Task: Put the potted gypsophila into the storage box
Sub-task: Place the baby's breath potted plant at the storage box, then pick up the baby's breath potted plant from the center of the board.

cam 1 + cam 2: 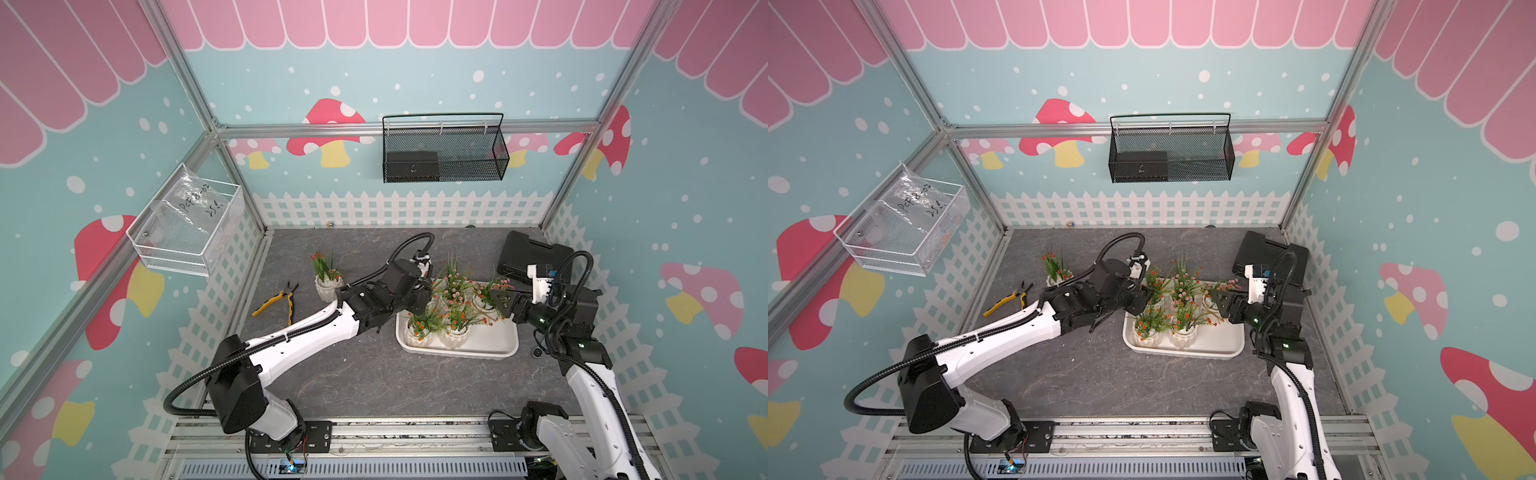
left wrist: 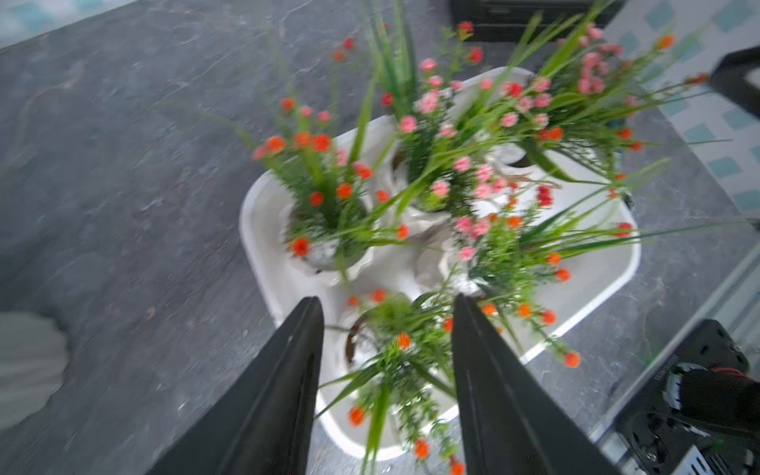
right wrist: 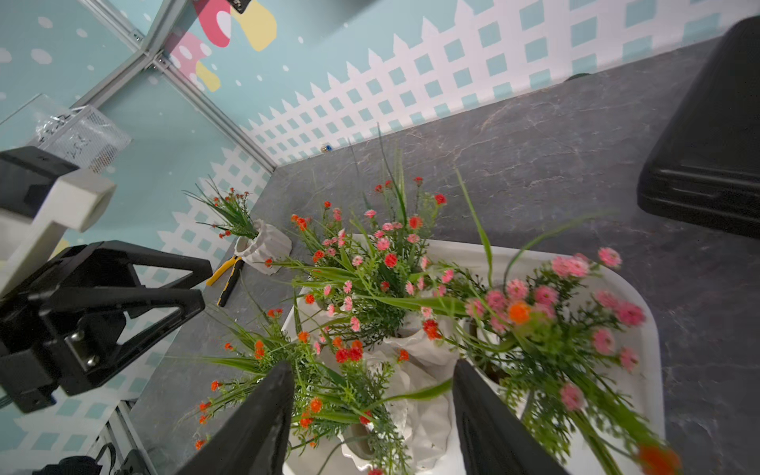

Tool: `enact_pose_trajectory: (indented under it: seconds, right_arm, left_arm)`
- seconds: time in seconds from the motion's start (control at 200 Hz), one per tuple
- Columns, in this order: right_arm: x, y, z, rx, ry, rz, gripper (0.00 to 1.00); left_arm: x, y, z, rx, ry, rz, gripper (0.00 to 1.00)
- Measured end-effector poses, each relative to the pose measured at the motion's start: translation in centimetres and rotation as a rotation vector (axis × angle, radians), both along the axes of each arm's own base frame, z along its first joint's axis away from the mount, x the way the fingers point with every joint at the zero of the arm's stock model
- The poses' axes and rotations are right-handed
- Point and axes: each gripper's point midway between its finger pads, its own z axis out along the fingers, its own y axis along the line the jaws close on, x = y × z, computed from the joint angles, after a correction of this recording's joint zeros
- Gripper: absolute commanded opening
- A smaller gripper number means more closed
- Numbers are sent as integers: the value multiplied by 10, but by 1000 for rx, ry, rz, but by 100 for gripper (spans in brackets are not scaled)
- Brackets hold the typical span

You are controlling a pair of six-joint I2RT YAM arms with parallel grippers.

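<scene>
Ribbed potted gypsophila (image 1: 457, 328) crowd the smooth storage box (image 1: 494, 340).
My left gripper (image 2: 386, 300) and right gripper (image 3: 372, 364) gape; foliage hides pots.

The large shallow white rectangular tub (image 1: 494, 338) is smooth plastic with a slight gloss. The small white ribbed pots (image 1: 456, 337) appear matt. The grey veined tabletop (image 1: 374, 374) is matt and stone-like. The black mesh basket (image 1: 444, 158) is perforated metal; the black moulded case (image 1: 528, 253) is matt plastic.
</scene>
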Motion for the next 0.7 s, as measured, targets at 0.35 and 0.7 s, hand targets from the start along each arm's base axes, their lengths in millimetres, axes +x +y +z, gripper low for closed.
enact_pose_trajectory:
  seconds: [0.35, 0.7]
  right_arm:
    - [13, 37, 10, -82, -28, 107, 62]
    - [26, 64, -2, -137, 7, 166, 62]
  left_arm:
    - [11, 125, -33, -115, 79, 342, 55]
    - [-9, 199, -25, -183, 72, 552, 56]
